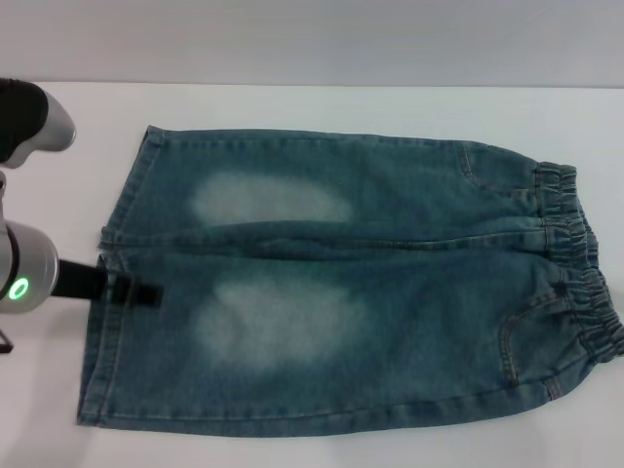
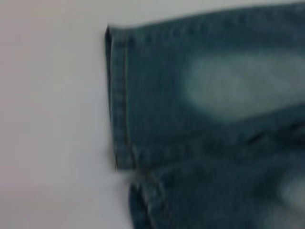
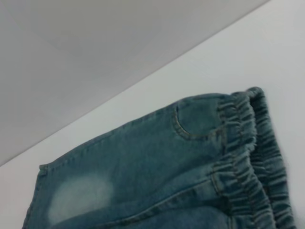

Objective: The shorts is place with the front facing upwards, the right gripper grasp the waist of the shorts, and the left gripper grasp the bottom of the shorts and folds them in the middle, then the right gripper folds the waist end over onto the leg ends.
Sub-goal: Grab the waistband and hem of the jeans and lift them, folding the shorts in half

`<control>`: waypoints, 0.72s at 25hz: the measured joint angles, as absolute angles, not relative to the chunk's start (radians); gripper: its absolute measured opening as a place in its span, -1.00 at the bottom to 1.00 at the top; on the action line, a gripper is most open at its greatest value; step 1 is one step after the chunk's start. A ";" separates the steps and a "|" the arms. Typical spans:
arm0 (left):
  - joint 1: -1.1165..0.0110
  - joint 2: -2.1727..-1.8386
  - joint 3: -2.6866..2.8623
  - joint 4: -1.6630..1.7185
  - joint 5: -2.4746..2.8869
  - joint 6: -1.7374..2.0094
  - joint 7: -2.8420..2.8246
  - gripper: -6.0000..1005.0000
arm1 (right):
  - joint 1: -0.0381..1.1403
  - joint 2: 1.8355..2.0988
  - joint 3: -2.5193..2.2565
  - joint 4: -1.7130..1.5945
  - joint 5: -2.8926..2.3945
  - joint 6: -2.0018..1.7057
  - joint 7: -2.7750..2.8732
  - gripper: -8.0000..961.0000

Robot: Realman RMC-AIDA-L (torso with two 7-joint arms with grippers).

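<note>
Blue denim shorts (image 1: 341, 283) lie flat, front up, on the white table (image 1: 322, 102). The ruffled elastic waist (image 1: 575, 263) is at the right; the right wrist view shows it (image 3: 243, 157) with a pocket seam beside it. The two straight leg hems, the bottom of the shorts (image 1: 102, 331), are at the left, and both show in the left wrist view. My left gripper (image 1: 136, 292), a black claw on the green-lit arm, reaches in from the left over the near leg's hem, close to the split between the legs. The right gripper is out of view.
Another part of the left arm (image 1: 34, 122), grey and black, hangs over the table's far left corner. Bare white table surrounds the shorts, with a narrow strip along the front edge. A pale wall rises behind the table.
</note>
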State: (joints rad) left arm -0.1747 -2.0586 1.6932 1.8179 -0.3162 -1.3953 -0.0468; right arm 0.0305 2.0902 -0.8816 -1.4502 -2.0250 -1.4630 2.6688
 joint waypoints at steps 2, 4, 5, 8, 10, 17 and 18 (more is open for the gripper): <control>-0.186 -2.059 1.695 1.820 -0.305 -1.449 -0.068 0.46 | 0.028 2.090 -0.873 -1.424 -2.025 -1.464 2.651 0.32; -0.195 -2.059 1.697 1.820 -0.294 -1.494 -0.087 0.46 | 0.025 2.091 -0.865 -1.401 -2.025 -1.464 2.636 0.32; -0.199 -2.059 1.699 1.820 -0.288 -1.516 -0.097 0.46 | 0.024 2.091 -0.858 -1.389 -2.024 -1.462 2.628 0.32; -0.210 -2.059 1.709 1.813 -0.270 -1.568 -0.125 0.45 | 0.021 2.090 -0.838 -1.361 -2.024 -1.456 2.607 0.32; -0.213 -2.060 1.718 1.802 -0.261 -1.590 -0.141 0.45 | 0.021 2.089 -0.825 -1.345 -2.024 -1.455 2.594 0.32; -0.225 -2.064 1.756 1.735 -0.268 -1.598 -0.184 0.44 | 0.033 2.084 -0.807 -1.302 -2.024 -1.452 2.571 0.32; -0.229 -2.066 1.765 1.725 -0.271 -1.598 -0.191 0.44 | 0.034 2.084 -0.807 -1.301 -2.024 -1.452 2.570 0.32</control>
